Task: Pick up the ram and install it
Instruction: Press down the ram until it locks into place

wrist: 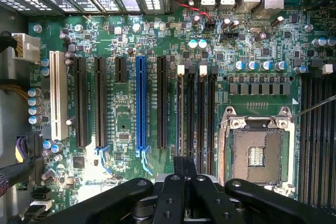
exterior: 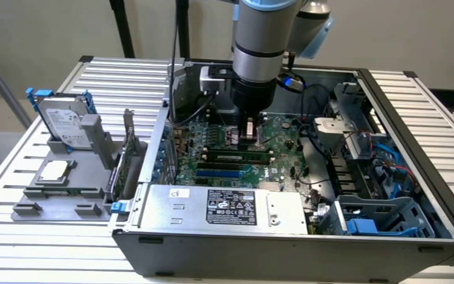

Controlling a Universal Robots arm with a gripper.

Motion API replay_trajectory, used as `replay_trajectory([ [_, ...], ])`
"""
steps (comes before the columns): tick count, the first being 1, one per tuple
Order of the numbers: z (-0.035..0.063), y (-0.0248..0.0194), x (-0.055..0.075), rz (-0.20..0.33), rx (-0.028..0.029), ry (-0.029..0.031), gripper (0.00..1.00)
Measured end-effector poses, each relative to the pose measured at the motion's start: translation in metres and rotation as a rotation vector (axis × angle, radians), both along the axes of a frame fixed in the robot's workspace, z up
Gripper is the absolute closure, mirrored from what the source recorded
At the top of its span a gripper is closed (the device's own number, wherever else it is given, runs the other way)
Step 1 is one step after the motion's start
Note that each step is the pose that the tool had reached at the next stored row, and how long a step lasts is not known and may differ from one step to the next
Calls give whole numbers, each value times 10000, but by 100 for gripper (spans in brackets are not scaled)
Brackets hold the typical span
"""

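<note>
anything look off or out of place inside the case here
Nothing looks damaged or spilled. One oddity: the CPU socket on the motherboard sits bare, with no cooler. A ram stick lies level in its slot.

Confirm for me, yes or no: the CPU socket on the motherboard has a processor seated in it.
No: in the wrist view the CPU socket on the motherboard lies open, its bare contact field showing inside the metal frame.

I'm seeing printed labels on the power supply [exterior: 231, 208] and hard drive [exterior: 64, 123], but I'm reading nothing legible.
</note>
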State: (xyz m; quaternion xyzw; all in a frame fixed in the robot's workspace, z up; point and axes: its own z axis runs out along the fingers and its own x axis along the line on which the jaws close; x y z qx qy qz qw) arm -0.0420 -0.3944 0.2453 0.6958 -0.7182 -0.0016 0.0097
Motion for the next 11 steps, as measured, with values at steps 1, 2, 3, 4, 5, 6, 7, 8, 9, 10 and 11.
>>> replay_trajectory([
  [1,-9,0,0,1,-1,0,89],
  [2,-22,0,0,3,0,-1,89],
  [3,-34,0,0,3,0,-1,89],
  [4,-48,0,-2,3,0,-1,89],
  [5,-66,0,-5,1,1,-2,89],
  [6,-84,0,-6,2,0,-2,89],
  [7,-102,0,-7,3,0,-1,89],
  [8,-120,0,-8,3,1,-2,89],
  [9,-137,0,-8,3,1,-1,89],
  [10,-151,-1,-10,3,-8,1,89],
  [11,-166,-2,-10,3,-15,4,89],
])
